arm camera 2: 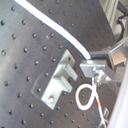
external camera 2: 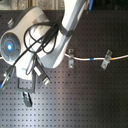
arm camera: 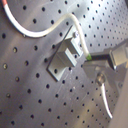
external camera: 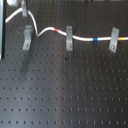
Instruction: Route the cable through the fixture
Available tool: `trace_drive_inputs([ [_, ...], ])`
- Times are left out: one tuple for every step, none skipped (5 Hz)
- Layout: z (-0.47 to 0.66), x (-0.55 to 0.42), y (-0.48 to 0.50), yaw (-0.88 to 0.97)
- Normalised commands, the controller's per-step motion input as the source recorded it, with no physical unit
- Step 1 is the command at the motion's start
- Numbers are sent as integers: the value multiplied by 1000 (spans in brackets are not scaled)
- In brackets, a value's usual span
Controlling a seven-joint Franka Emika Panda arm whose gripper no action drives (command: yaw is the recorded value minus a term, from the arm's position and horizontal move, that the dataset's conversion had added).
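The black perforated breadboard (external camera: 65, 95) is filling both exterior views; the white Panda arm (external camera 2: 70, 20) is covering much of the second exterior view, hiding what the first exterior view is showing plainly. There, three grey clips are standing in a row; the white cable (external camera: 50, 30) is already lying through the middle clip (external camera: 69, 38) and the clip toward the first exterior view's right (external camera: 114, 40), its red band sitting just beside the middle clip and its blue band between those two; at the clip toward the first exterior view's left (external camera: 27, 37), the fixture now concerned, it is arching up and over.

The wrist views and the first exterior view's top left are showing the grasp; in the second wrist view the gripper (arm camera 2: 95, 67) is pinching the cable just beside that fixture (arm camera 2: 59, 79), jaws clenched on it.

The cord is looking light, limp and slippery; I judge it will be sagging and springing, so holding it close to the notch is serving best.
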Motion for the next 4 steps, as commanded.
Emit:
trace_drive_inputs([
  [249,-363,40,-528],
  [163,-445,2,-477],
  [306,-360,143,-503],
  [286,-112,61,-29],
])
